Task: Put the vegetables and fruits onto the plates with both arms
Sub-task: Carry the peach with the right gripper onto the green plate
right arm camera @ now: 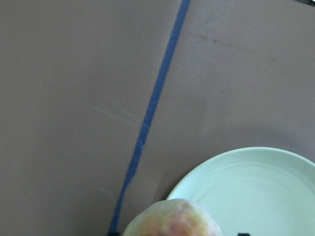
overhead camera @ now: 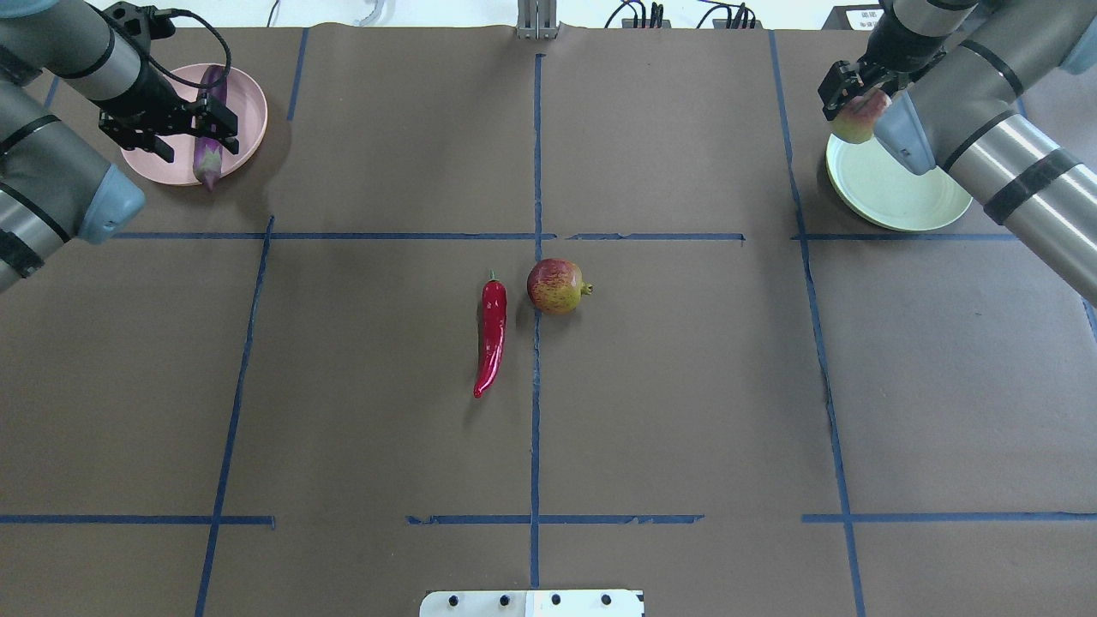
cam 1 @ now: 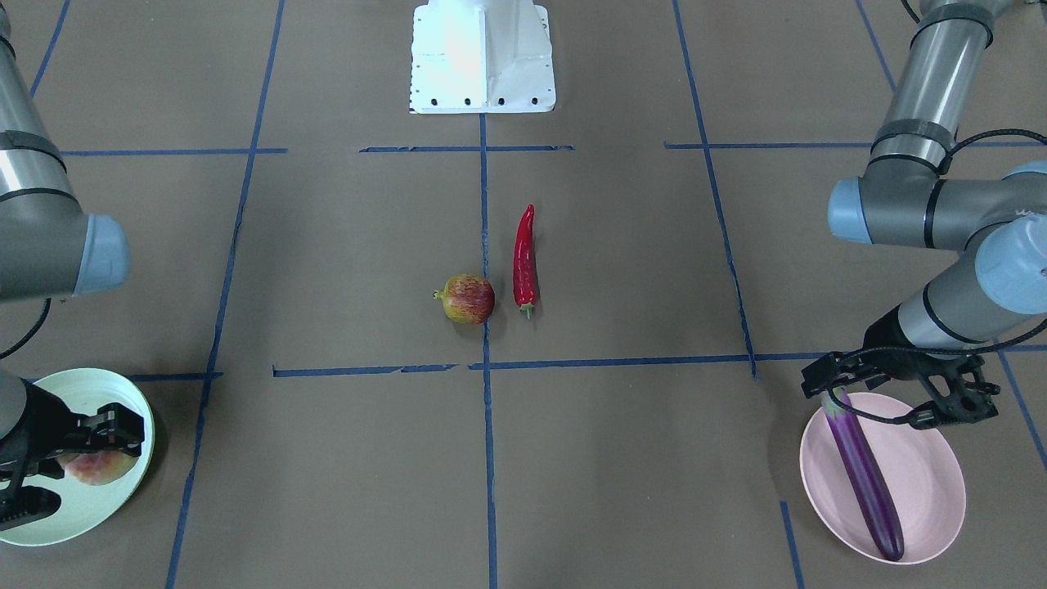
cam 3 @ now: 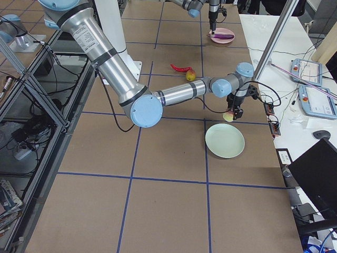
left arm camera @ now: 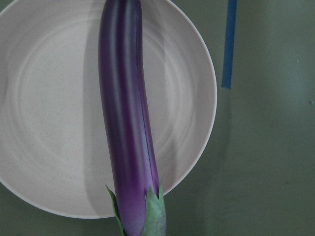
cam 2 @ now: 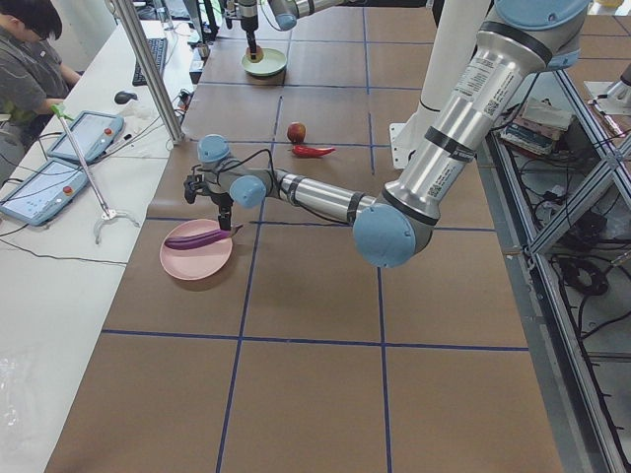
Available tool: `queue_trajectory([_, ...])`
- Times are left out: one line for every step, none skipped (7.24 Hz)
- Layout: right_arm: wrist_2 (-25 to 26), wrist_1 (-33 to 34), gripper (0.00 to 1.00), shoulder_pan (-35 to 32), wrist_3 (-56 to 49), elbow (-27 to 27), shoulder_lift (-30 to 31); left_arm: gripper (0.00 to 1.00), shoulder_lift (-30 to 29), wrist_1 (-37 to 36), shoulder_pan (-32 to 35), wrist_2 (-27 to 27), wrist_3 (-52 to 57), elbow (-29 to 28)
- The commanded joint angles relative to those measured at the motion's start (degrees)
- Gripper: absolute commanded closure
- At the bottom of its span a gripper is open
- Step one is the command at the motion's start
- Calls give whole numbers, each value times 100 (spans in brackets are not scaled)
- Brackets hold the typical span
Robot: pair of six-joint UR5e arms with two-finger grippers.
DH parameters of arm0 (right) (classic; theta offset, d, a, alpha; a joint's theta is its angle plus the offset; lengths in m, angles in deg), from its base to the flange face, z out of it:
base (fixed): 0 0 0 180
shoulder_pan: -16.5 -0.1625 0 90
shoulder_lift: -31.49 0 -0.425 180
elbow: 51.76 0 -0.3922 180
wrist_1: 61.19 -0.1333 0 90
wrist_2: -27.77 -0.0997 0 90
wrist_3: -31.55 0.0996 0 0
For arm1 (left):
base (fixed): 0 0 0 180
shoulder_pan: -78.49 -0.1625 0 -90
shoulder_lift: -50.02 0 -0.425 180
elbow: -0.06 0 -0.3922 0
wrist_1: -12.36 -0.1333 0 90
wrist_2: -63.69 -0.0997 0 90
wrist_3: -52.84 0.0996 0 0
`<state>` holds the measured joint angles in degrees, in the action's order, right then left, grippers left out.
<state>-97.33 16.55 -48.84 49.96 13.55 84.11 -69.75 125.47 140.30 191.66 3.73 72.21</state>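
The right gripper (overhead camera: pixel 857 103) pinched the soft-looking peach (overhead camera: pixel 857 124) by its 2 sides over the rim of the green plate (overhead camera: pixel 891 201). I couldn't tell the left gripper's (overhead camera: pixel 194 135) grip.

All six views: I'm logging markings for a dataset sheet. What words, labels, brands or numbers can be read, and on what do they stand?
No text can be read in any view.
left arm: strip of print on its tube, too small to read.
right arm: similar strip of print, too small to read.
white card at the table's far edge: dark print, blurred.
peach, eggplant, pink plate, green plate: no markings seen.
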Motion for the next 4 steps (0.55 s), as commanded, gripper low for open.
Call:
queue_trajectory([100,-233,80,-58,-355,-501,151,0,6,0,-108,0,-2,1])
queue_trajectory([144,-503,45,-15,-355,-588,309,0,6,0,-117,0,6,1])
queue_trajectory([196,-862,21,38,-355,-702,388,0,6,0,-117,0,-2,-8])
queue_trajectory([188,-909,0,47,-355,-695,389,0,6,0,-134,0,-2,1])
